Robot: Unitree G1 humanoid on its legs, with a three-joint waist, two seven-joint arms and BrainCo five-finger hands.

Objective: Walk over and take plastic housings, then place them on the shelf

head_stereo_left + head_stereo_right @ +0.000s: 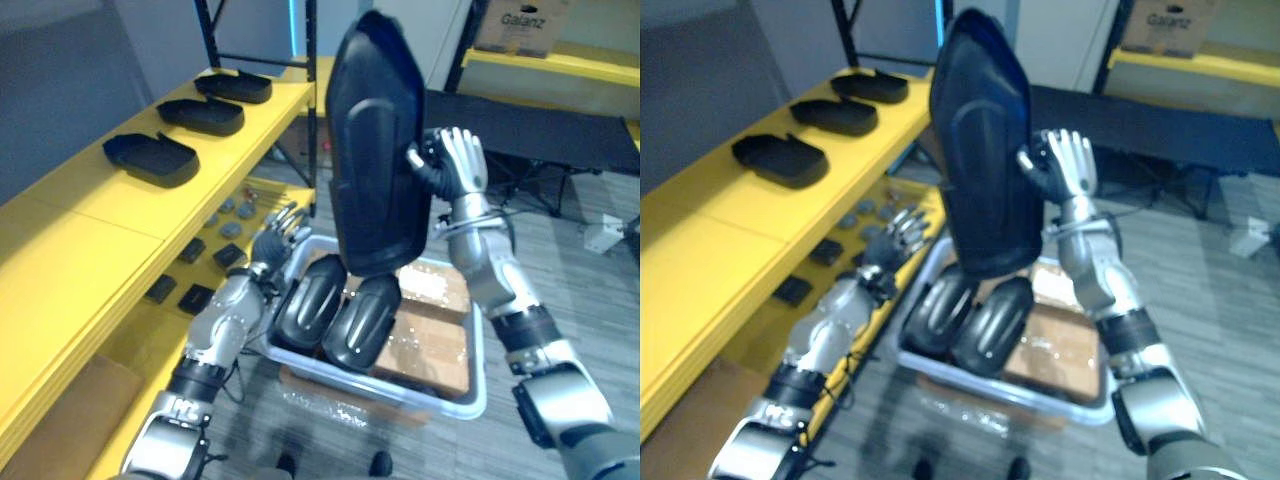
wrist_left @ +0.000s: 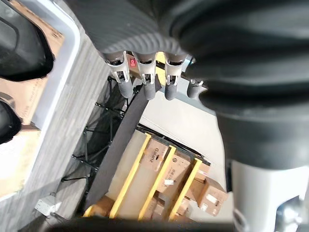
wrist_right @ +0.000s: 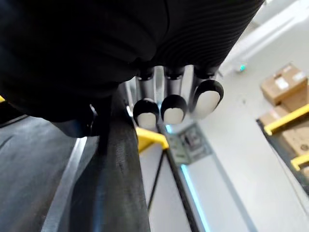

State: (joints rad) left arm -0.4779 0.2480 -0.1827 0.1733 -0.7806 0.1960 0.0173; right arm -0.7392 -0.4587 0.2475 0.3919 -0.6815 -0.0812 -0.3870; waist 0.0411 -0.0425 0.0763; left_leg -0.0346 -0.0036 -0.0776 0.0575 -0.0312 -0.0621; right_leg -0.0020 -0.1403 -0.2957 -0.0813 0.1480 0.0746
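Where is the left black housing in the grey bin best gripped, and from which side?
Probably by its rounded upper end, from above: the left housing leans upright, its lower end sunk in the bin, a second housing close on its right. The open left hand hovers nearby.

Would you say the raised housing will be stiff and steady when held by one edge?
Probably stiff: the housing stands upright from the right hand without sagging. Its glossy skin looks slippery, and held at one edge it may swing.
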